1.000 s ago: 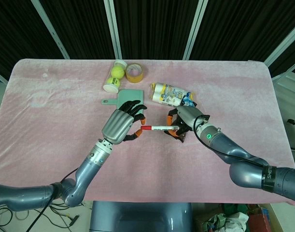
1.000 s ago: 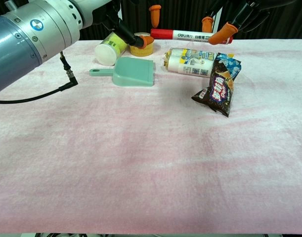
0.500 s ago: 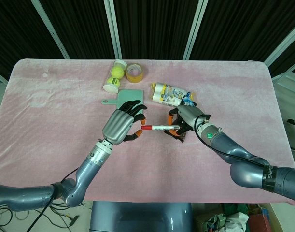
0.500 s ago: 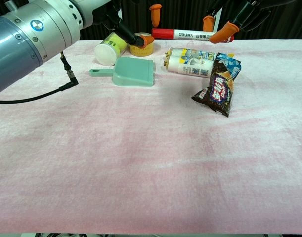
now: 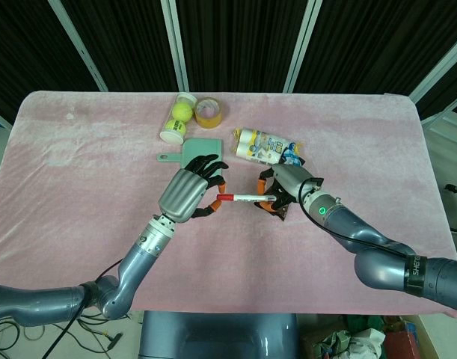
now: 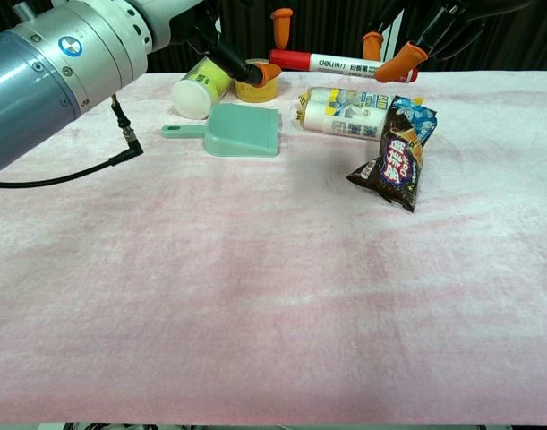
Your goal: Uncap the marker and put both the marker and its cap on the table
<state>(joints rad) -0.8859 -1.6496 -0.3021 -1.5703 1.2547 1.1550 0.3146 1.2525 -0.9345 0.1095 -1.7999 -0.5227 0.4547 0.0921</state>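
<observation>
While the right hand (image 5: pixel 279 188) pinches the white barrel of the marker (image 5: pixel 247 198) and holds it level above the pink table (image 5: pixel 78 172), the left hand (image 5: pixel 191 191) sits at the red cap (image 5: pixel 226 198) end, its orange fingertips (image 6: pixel 264 73) apart around it; whether they touch the cap cannot be told. Below lie a snack bag (image 6: pixel 394 166), a green dustpan (image 6: pixel 237 130) and a wipes pack (image 6: pixel 349 112).

A table (image 5: pixel 78 149) covered by a pink cloth (image 6: pixel 255 296) stands before black curtains (image 5: pixel 235 37) crossed by slanted white bars (image 5: pixel 174 45), under even light.
</observation>
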